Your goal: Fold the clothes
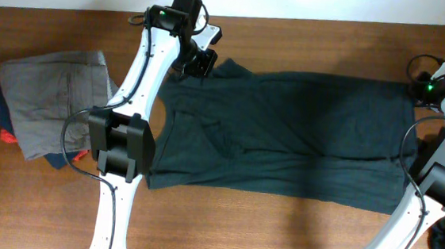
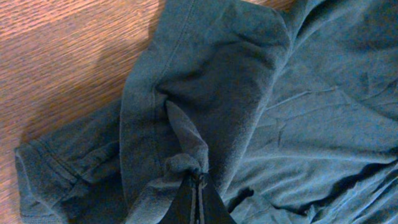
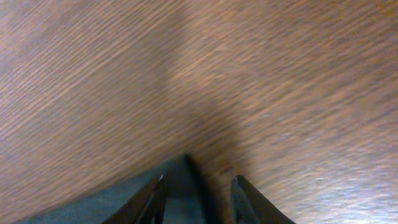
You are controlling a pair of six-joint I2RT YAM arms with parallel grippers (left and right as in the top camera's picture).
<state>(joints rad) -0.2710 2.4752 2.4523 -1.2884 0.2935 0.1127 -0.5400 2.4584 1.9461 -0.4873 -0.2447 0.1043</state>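
Shirt (image 1: 301, 139) lies flat mid-counter (image 1: 278, 232). Folded pile (image 1: 58, 96) is parked at the left edge, out of the way. Far-left: left end effector (image 2: 199, 182) is clamped tight on a pinch of shirt, likely to fold it inward. Far-right corner: right end effector (image 3: 199, 183) has its jaws apart with the shirt's corner between them, not gripped.

Overhead: straight down, whole desk (image 1: 278, 232). Wrists: close, looking down past left tool (image 2: 198, 179), right tool (image 3: 199, 182); all share shirt (image 1: 301, 139) edges.
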